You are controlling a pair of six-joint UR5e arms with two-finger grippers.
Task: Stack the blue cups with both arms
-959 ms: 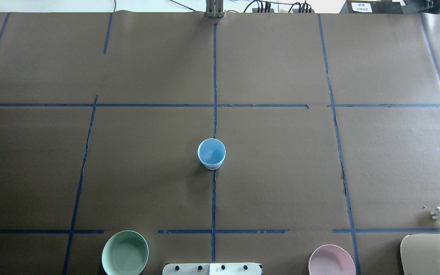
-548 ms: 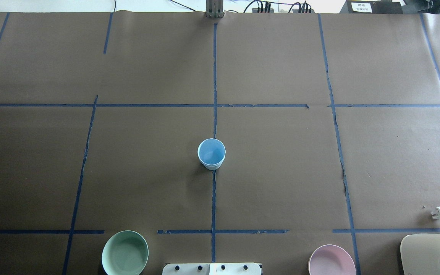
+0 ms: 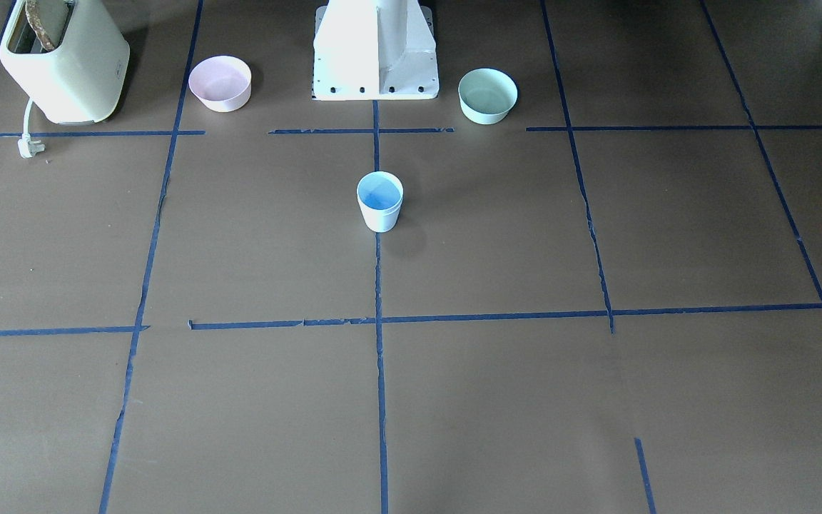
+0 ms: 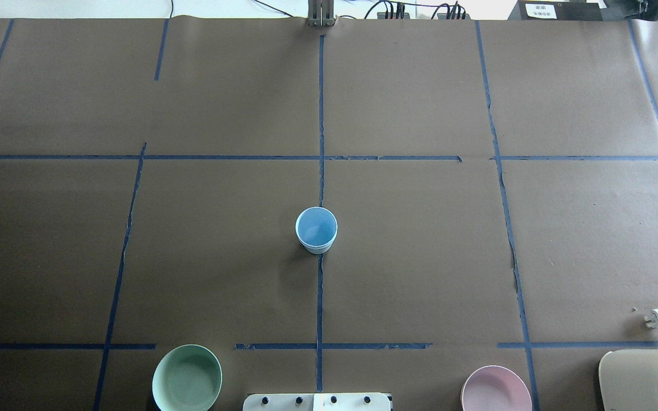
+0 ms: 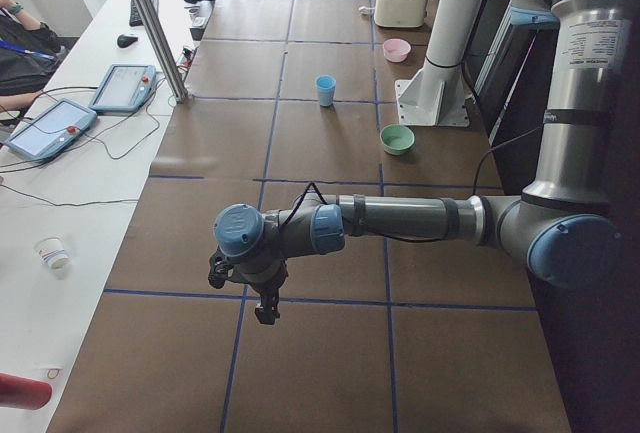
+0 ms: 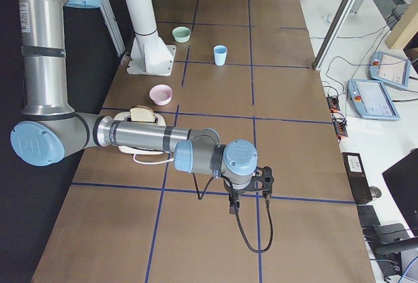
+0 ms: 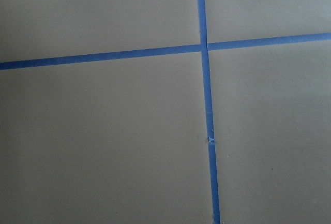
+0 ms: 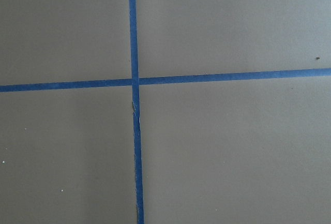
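From the front-facing view, the blue cups (image 3: 380,202) show as one tapered tumbler outline, upright on the centre tape line (image 3: 378,285), closer to the robot-side edge of the counter (image 3: 668,235) than to the operators' edge. The wall is smooth, pale plastic and the inside a brighter blue. No second tumbler stands anywhere, so I judge the nesting done, though no seam between two cups can be made out. A wide pink bowl (image 3: 220,83) and a mint-green bowl (image 3: 487,95), both glossy and round, sit along the robot-side edge either side of the white pedestal (image 3: 375,50). The overhead view shows the same single round rim and no arm. From the left end, the left end effector (image 5: 262,303) hangs high over matte brown paper near that end of the counter, well apart from the cups. It is released. From the right end, the right end effector (image 6: 238,198) hangs likewise near the opposite end, also released. Both wrist views show only creased paper and crossing blue tape. Little seems left beyond parking the arms.
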